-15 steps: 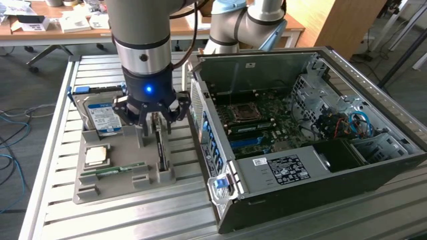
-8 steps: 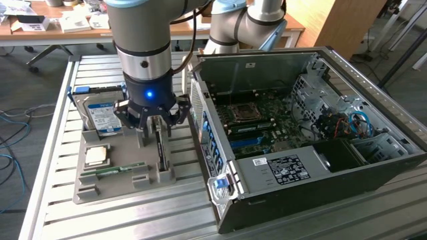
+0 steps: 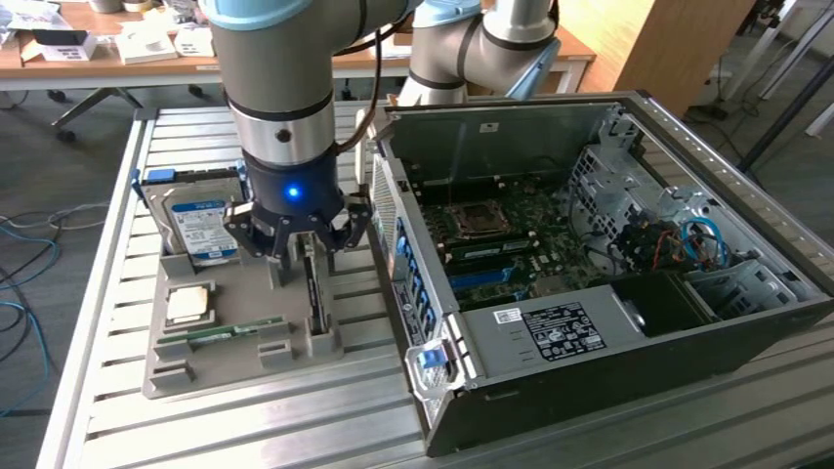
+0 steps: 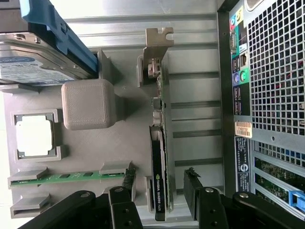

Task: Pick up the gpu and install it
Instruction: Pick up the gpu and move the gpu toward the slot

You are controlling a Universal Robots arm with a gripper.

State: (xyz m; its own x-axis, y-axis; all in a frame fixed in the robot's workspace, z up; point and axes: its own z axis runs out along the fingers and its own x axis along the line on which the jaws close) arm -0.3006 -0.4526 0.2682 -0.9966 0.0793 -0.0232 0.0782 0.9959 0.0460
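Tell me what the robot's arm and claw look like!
The arm is a fat silver-grey tube with pale blue joint caps and a black ring. A thin black cable runs beside it. The gripper is black, with bolted linkage bars, under a glowing blue light.

Setting: robotics lab in an office-like room. Arm [image 3: 280, 88] stands over a slatted metal table [image 3: 183, 430]. Open PC [image 3: 573, 386] at 3 o'clock. Grey jig [image 3: 222, 376] at 8 o'clock seats gpu [image 3: 314, 293] and other parts. Cluttered desk [image 3: 78, 63] at 11 o'clock. Loose cables [image 3: 26, 264] on floor, 9 o'clock.
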